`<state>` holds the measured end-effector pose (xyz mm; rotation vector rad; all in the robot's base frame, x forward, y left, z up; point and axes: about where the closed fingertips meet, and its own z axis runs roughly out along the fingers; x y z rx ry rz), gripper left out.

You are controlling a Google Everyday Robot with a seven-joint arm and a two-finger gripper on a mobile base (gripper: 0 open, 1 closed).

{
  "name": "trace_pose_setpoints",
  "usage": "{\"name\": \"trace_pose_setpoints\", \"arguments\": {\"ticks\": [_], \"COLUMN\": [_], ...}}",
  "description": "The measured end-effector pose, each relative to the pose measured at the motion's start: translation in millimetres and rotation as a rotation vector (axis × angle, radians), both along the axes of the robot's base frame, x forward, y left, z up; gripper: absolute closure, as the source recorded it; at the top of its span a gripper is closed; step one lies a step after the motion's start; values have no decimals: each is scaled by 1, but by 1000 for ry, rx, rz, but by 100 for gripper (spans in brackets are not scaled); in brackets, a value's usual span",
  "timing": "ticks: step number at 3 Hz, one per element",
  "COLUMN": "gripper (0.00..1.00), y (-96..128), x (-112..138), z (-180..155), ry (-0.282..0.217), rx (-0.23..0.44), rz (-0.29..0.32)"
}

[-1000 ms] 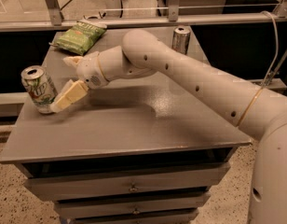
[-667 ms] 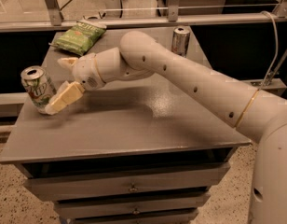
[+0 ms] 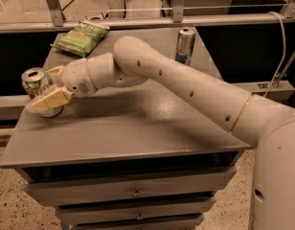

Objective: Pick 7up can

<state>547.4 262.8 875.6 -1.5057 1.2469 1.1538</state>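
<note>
So my hand (image 3: pixel 43 89) is out at the left edge of the desk (image 3: pixel 138 133), right at the 7up can (image 3: pixel 35 80). The can's standing near the front-left corner, silver top showing. My hand is spread open with the can sitting between the two fingers: one tan finger (image 3: pixel 49 99) lies across the lower front of the can, the other pokes out behind it. Can't tell if either one is actually pressing on the can, and its base looks like it's on the desk. My arm (image 3: pixel 186 87) stretches in from the right, across the desk. Further back there's a green chip bag (image 3: pixel 83 38), and a tall slim can (image 3: pixel 186 44) well off to the right.
</note>
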Motion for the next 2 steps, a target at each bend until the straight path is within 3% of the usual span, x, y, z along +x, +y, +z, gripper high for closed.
{"name": "trace_pose_setpoints", "arguments": {"ticks": [1,2], "gripper": [58,81], "y": [9,0], "x": [-8,-9], "z": [9,26], "ry": [2,-29], "rx": [30,49], "rz": [26,7]}}
